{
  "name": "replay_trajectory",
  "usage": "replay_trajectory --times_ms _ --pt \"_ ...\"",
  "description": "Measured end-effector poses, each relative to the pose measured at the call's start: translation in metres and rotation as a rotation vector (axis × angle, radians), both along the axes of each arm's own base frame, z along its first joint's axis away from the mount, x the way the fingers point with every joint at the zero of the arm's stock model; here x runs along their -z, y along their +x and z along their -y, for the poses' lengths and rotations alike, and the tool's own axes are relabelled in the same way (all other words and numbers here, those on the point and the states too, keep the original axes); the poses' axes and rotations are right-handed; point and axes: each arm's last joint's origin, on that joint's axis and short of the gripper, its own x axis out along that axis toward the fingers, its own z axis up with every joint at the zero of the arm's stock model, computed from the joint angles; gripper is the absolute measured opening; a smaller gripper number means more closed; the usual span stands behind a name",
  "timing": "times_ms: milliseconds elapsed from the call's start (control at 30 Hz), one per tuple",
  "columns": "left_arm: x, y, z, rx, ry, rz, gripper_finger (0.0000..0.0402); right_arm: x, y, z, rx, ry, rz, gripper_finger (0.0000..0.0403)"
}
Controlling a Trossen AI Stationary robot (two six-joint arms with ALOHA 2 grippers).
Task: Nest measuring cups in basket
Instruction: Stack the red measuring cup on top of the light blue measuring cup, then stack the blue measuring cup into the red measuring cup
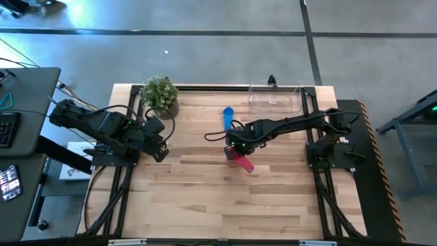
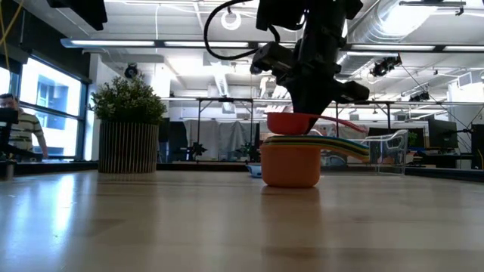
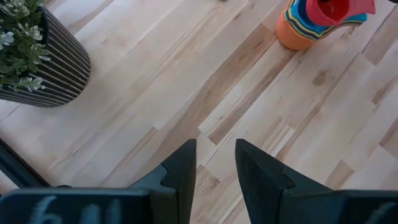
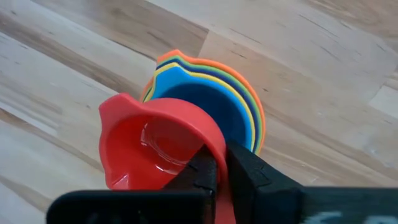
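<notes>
Over one nested stack (image 4: pixel 211 93), the right hand (image 4: pixel 217 171) pinches one red-pink cup (image 4: pixel 155 146); left hand (image 3: pixel 214 165) open, empty.

The red-pink cup (image 4: pixel 155 149) shows glossy above the nested stack (image 4: pixel 239 102), whose rims ring orange, yellow, green and blue. A lone blue cup (image 1: pixel 228 117) lies apart. The counter (image 1: pixel 205 198) is pale striped wood; the plant pot (image 3: pixel 53 68) is dark with light vertical ribs, and the fingers (image 4: pixel 249 174) are black.

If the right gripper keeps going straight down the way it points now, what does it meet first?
The right gripper, jaws shut on the red cup, points down at the nested stack of cups just below. The red cup would probably meet the blue cup topping that stack first.
</notes>
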Motion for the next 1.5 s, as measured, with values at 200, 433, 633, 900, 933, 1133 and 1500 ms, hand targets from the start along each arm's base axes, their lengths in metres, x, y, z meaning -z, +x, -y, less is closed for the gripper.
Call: replay_trajectory --times_ms 200,433,633,900,933,1133,1500 --pt "0.0 0.0 0.0 0.0 -0.001 0.001 0.0104 0.0 0.0 0.0 0.004 -0.011 -0.002 0.0025" --pt "0.0 0.0 0.0 0.001 -0.001 0.0 0.0104 0.0 0.0 0.001 0.01 -0.03 -0.002 0.0043" --pt "0.0 0.0 0.0 0.001 0.0 0.0 0.0104 0.0 0.0 0.001 0.011 -0.036 -0.002 0.0066" --pt "0.0 0.0 0.0 0.015 0.007 -0.004 0.0104 0.0 0.0 0.001 0.008 0.003 -0.003 0.0074" --pt "0.0 0.0 0.0 0.016 0.007 -0.004 0.0104 0.0 0.0 0.001 0.014 0.011 -0.005 0.0074" --pt "0.0 0.0 0.0 0.016 0.006 -0.005 0.0104 0.001 -0.004 0.001 0.034 0.019 -0.046 0.0075" --pt "-0.001 0.004 -0.002 -0.002 -0.004 0.025 0.0104 -0.025 -0.008 0.002 -0.026 -0.051 0.008 0.0075"
